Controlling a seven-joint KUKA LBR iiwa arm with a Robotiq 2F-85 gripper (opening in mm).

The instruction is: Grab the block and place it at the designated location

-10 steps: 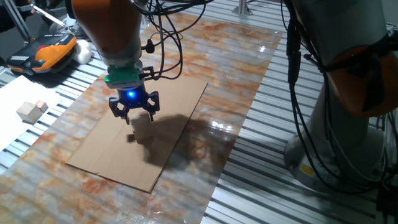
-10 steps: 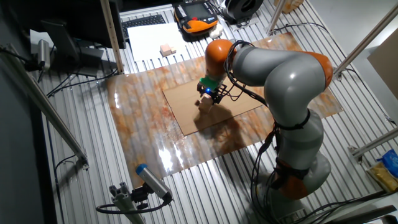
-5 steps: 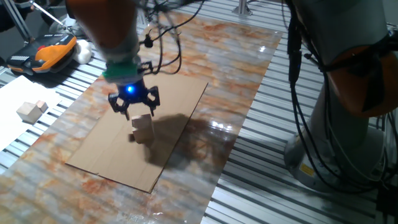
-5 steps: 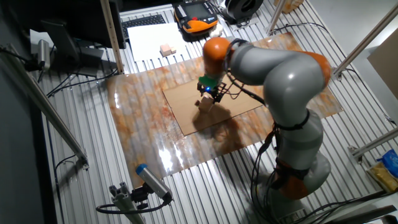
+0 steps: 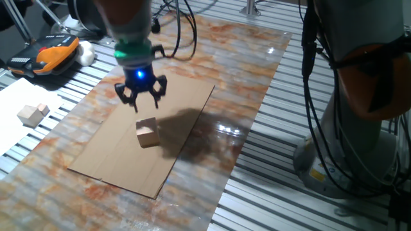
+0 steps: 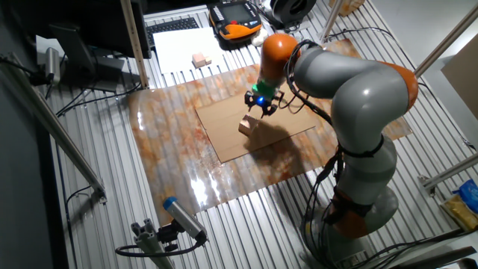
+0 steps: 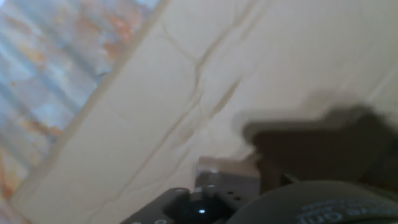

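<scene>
The block [image 5: 147, 133], a small tan wooden cube, rests on the brown cardboard sheet [image 5: 109, 157] near its middle. It also shows in the other fixed view [image 6: 246, 126]. My gripper [image 5: 141, 97] hangs above and just behind the block, fingers spread, open and empty, with a blue light lit on the hand. In the other fixed view the gripper [image 6: 261, 107] is up and to the right of the block. The dark dot does not show in any view. The hand view is blurred and shows the cardboard [image 7: 186, 93] and a dark shadow.
A pair of paler wooden blocks [image 5: 32, 113] lies on white paper at the left. An orange and black pendant [image 5: 54, 51] lies at the far left. The robot's base [image 5: 359, 128] and cables stand at the right. The marbled table mat [image 5: 244, 83] surrounds the cardboard.
My gripper has let go of the block, risen and moved away towards the far side. The block stays on the cardboard, now fully in view.
</scene>
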